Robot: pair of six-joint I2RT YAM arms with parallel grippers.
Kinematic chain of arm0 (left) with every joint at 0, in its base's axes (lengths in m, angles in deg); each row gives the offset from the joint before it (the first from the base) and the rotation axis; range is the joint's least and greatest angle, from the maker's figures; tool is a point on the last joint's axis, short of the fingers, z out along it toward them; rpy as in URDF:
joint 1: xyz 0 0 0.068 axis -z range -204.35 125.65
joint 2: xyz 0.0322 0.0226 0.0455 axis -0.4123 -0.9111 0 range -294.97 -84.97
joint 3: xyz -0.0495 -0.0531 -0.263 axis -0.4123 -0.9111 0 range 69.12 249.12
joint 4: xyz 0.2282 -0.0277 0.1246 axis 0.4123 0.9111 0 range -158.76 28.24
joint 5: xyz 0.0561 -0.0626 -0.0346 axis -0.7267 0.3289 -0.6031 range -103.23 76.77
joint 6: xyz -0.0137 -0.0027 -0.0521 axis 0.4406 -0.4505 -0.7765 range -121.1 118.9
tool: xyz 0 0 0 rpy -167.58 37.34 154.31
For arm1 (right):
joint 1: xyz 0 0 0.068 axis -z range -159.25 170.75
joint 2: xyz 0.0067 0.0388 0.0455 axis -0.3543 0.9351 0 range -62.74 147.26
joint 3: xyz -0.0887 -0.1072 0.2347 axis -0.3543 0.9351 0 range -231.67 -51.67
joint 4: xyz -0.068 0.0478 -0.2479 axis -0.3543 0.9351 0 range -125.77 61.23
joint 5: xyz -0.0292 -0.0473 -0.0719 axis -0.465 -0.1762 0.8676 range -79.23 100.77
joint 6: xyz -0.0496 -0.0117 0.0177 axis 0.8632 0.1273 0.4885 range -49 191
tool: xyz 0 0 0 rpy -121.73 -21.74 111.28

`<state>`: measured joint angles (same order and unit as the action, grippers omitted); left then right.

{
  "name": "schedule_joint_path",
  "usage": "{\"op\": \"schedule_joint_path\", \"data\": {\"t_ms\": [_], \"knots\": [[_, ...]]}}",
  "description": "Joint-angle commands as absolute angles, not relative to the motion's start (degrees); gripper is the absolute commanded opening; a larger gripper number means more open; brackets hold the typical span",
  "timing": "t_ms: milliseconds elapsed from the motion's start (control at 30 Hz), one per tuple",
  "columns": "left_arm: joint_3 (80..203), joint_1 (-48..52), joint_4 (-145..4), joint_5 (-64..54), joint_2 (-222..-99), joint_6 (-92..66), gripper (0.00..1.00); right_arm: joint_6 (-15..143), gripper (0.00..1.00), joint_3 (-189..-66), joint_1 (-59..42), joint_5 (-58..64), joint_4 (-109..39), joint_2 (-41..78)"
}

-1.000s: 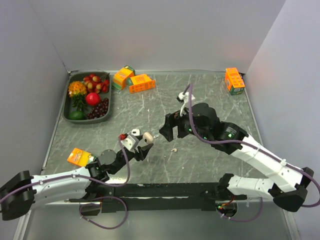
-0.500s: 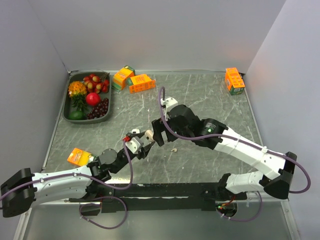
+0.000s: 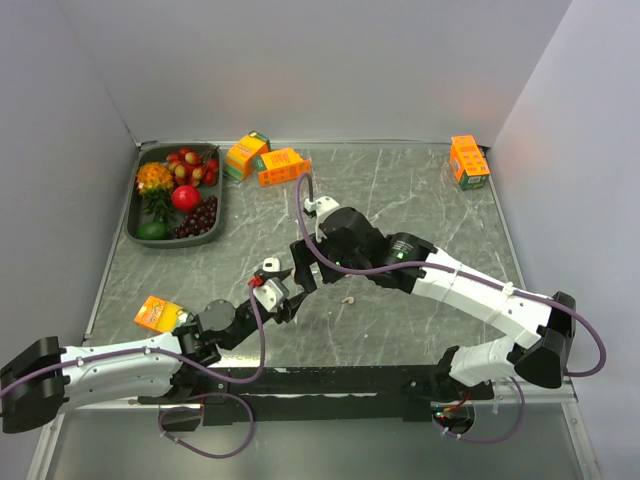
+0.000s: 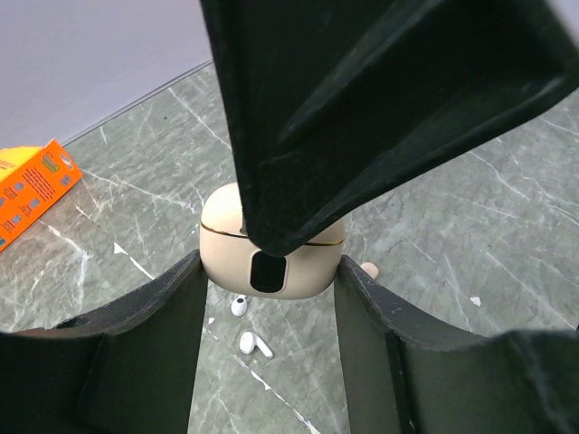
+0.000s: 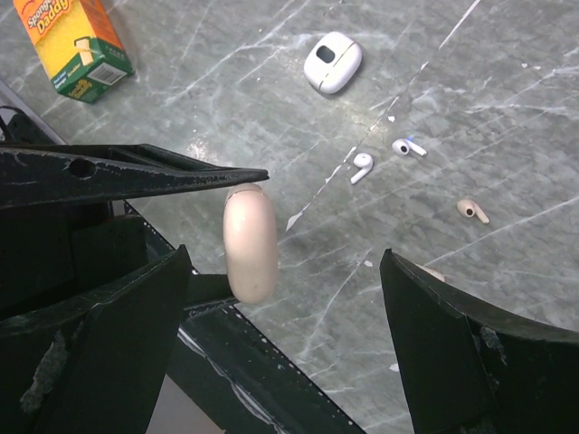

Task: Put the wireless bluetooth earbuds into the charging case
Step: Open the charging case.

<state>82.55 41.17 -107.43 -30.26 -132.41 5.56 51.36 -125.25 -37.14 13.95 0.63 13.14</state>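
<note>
The left gripper point(image 4: 269, 280) grips a beige charging case point(image 4: 271, 244) between its jaws at the centre of the left wrist view, raised above the grey marble tabletop point(image 4: 470, 226). The right gripper point(image 5: 285, 271) hangs over the case with its jaws spread wide, one to each side and apart from it. Two white earbuds point(image 5: 362, 166) lie loose on the tabletop right of centre in the right wrist view, below a closed white case point(image 5: 332, 61) and near a beige earbud point(image 5: 471, 211).

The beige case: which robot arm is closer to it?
Left. The left end effector grips the beige case between its fingers. The right end effector hangs open just above it, a finger on either side, not gripping it.
</note>
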Motion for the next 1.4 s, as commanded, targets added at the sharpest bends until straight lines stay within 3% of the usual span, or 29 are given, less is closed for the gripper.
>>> {"op": "schedule_joint_path", "data": {"t_ms": [0, 767, 1367], "knots": [[84.2, 41.9, -108.8, -31.2, -131.1, 5.5, 0.01, 51.2, 0.93, -128.0, -37.5, 13.7, -0.1, 14.3], [82.6, 42.7, -108.3, -33.0, -128.8, 5.7, 0.01, 50.4, 0.92, -127.5, -36.6, 16.3, 1.7, 12.8], [82.2, 43.4, -108.0, -34.8, -129.4, 6.3, 0.01, 50.2, 0.95, -125.9, -33.8, 11.7, -0.3, 8.6]]}}
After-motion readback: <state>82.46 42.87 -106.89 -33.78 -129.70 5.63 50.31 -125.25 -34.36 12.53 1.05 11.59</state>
